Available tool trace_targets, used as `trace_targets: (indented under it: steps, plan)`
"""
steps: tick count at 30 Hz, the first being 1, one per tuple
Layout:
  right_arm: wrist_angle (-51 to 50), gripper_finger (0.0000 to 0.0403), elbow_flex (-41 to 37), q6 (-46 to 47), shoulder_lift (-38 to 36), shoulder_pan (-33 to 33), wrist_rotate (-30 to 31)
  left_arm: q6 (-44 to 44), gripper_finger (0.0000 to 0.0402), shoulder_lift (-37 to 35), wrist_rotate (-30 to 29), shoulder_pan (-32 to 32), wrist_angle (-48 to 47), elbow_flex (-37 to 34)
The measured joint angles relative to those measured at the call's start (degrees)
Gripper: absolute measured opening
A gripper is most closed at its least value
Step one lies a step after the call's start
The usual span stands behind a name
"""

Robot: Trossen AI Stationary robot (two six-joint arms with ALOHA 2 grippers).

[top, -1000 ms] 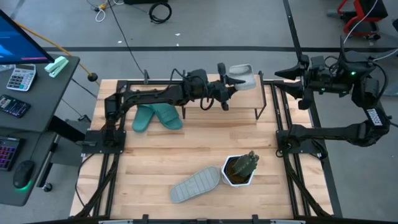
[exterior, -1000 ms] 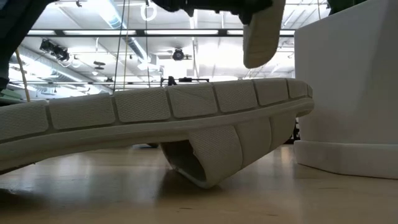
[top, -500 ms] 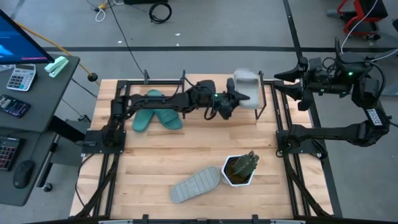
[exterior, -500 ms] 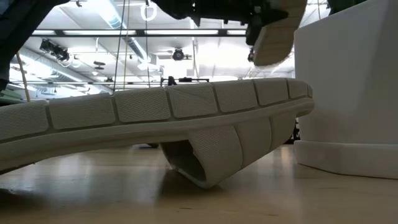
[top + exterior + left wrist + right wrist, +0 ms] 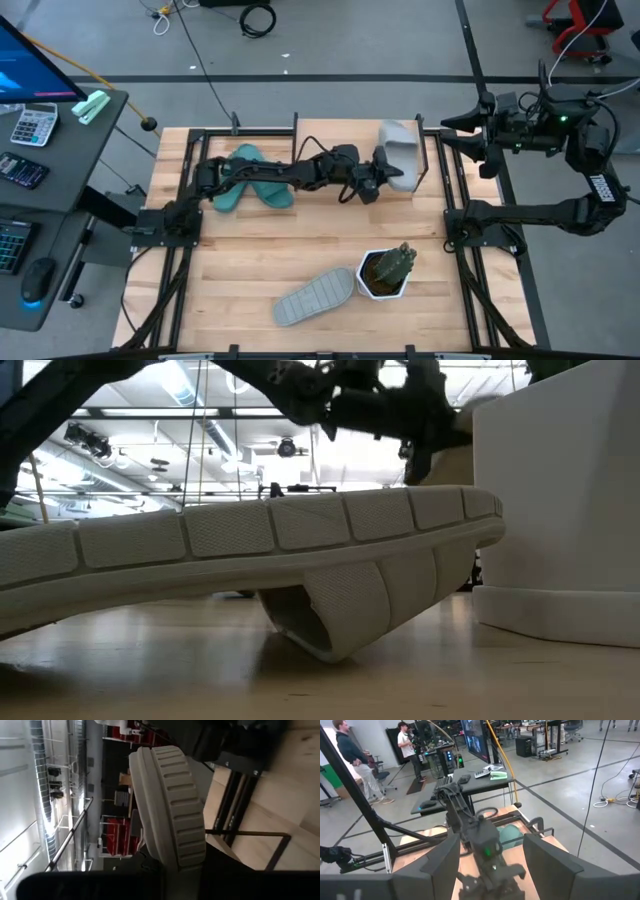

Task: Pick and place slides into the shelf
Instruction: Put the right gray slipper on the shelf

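My left gripper [image 5: 378, 178] reaches level from the table's left over the right end of the shelf [image 5: 330, 136] and is shut on a light grey slide [image 5: 400, 152]; the left wrist view shows its ridged sole [image 5: 172, 805]. The teal pair [image 5: 250, 182] lies at the shelf's left end. A second grey slide [image 5: 315, 297] lies sole up near the table's front edge, resting on its strap [image 5: 330, 610]. My right gripper [image 5: 452, 130] waits open, high at the table's far right corner. My left gripper pinches the grey slide by one end [image 5: 172, 862] between its two fingers, coming level from the table's left. The slide stands out beyond the fingers with its ridged sole turned sideways. Whether it touches the shelf, I cannot tell.
A white pot with a plant [image 5: 385, 272] stands near the front, right beside the upside-down grey slide. The shelf's thin black legs [image 5: 416, 185] rise around the held slide. People stand by a desk [image 5: 465, 785] beyond the table's left side.
My left gripper has gone down and toward the table's near edge over the shelf's right end, rolling about its own line. The grey slide went with it, turned from hanging on end to lying more sideways and lower. My right arm has kept still.
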Motion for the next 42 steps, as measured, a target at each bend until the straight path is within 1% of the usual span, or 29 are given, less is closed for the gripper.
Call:
trace_targets:
  steps: [5, 8, 11, 18, 23, 30, 34, 42]
  plan:
    - [-0.3, 0.0224, 0.0, 1.4, 0.1, 0.0, -0.9, 2.9, 0.0067, 1.7, -0.2, 0.1, 0.9, 0.0]
    - [-0.3, 0.0224, 0.0, 1.5, 0.1, 0.0, -1.1, 2.8, 0.0067, 2.1, -0.6, 0.4, 0.5, 0.0]
    - [-0.4, 0.0224, 0.0, 1.8, 0.1, 0.0, -1.4, 2.8, 0.0067, 2.5, -1.3, 0.9, 2.5, 0.0]
    - [-0.4, 0.0224, 0.0, 2.0, 0.1, 0.0, -1.4, 2.8, 0.0066, 2.5, -1.0, 2.5, 3.4, 0.0]
    - [-0.4, 0.0221, 0.0, 2.0, 0.4, 0.0, -1.4, 2.8, 0.0066, 2.5, 1.9, 4.2, 4.2, 0.0]
    - [-0.4, 0.0207, 0.0, 2.8, 1.6, 0.0, -1.3, 2.8, 0.0066, 2.5, 5.3, 5.1, 4.5, 0.0]
    - [-0.4, 0.0203, 0.0, 3.0, 1.6, 0.0, -1.4, 2.8, 0.0066, 2.5, 5.2, 5.1, 5.2, 0.0]
    - [-0.4, 0.0201, 0.0, 3.4, 1.6, 0.0, -1.4, -0.3, 0.0066, 2.5, 5.4, 2.5, 5.2, 0.0]
